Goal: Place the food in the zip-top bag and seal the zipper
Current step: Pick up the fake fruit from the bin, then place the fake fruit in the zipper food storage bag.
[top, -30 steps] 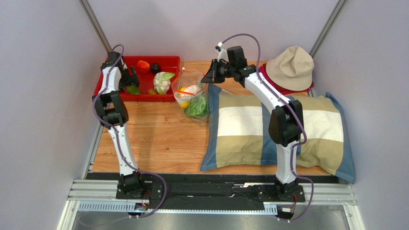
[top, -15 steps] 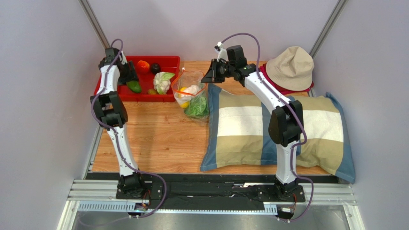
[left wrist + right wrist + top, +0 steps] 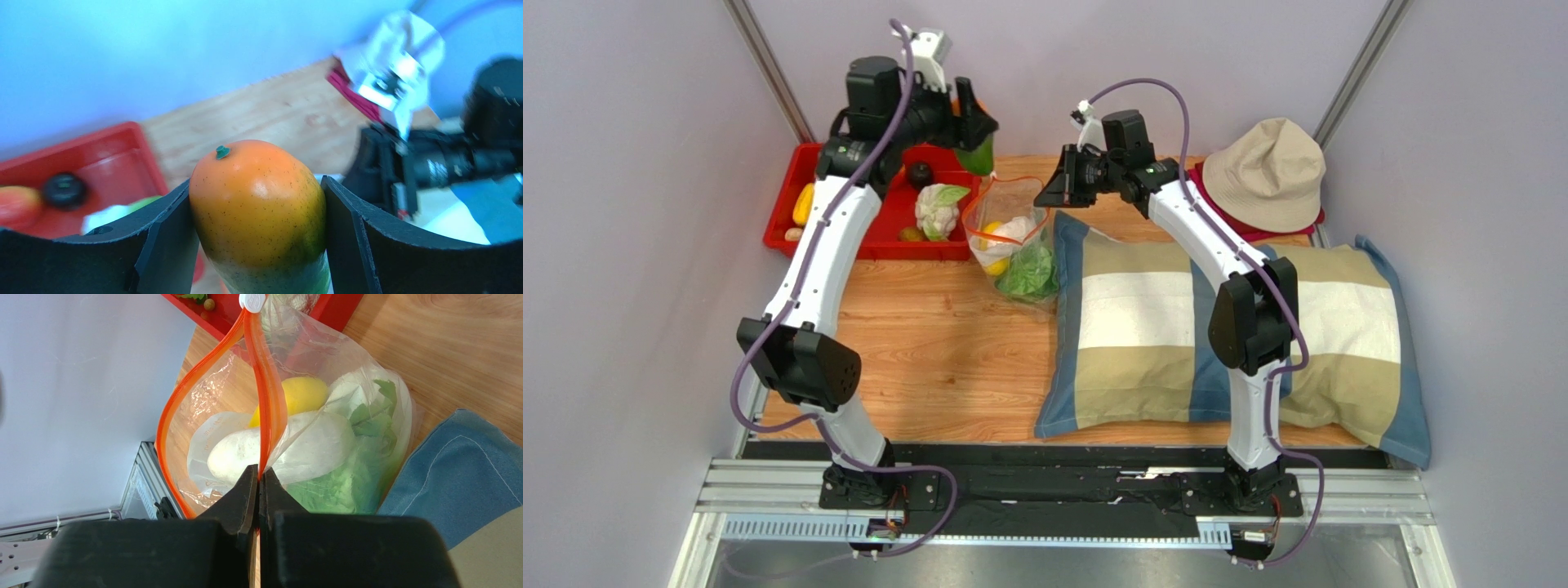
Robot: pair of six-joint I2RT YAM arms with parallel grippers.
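Note:
My left gripper [image 3: 974, 145] is shut on an orange-and-green toy fruit [image 3: 258, 214] and holds it in the air just behind and left of the clear zip-top bag [image 3: 1014, 239]. The bag stands with its mouth open and holds lettuce [image 3: 350, 484], a yellow piece [image 3: 304, 395] and a white piece [image 3: 294, 447]. My right gripper [image 3: 259, 474] is shut on the orange-red zipper strip [image 3: 270, 398] at the mouth's right side. The white slider tab [image 3: 251, 300] sits at the far end. Cauliflower [image 3: 940, 211], a dark piece [image 3: 921, 174] and a yellow piece [image 3: 804, 202] lie in the red tray [image 3: 879, 251].
A checked pillow [image 3: 1210, 331] covers the right half of the wooden table, touching the bag's right side. A beige hat [image 3: 1265, 172] lies at the back right. Grey walls close in the back and sides.
My left arm has risen out of the red tray and swung right with the toy fruit in its jaws, to just behind the bag. The right arm and bag have not moved.

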